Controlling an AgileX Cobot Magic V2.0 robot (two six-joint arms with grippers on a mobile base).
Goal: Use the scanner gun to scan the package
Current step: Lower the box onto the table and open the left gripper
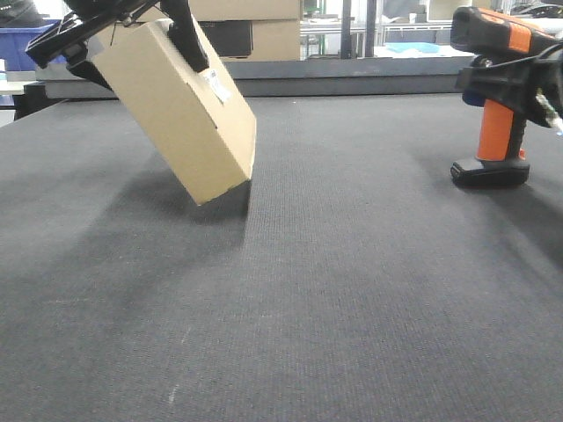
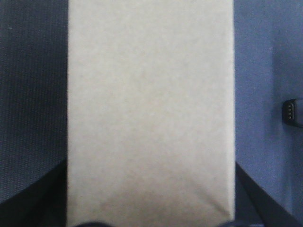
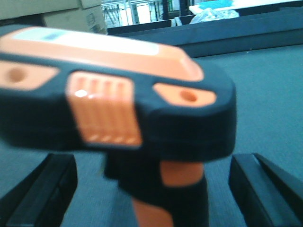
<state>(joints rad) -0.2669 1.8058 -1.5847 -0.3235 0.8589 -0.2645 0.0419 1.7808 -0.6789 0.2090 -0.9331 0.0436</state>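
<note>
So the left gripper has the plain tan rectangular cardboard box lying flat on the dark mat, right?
Not flat: in the front-facing view the left gripper holds the tan cardboard box steeply tilted, upper end raised off the dark mat.

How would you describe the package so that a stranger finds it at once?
On the dark grey mat, go to the far left side. There the package, a plain tan cardboard box, is held tilted with one corner down. Unlike the larger boxes behind, it carries a small white label and no dark panel.
</note>
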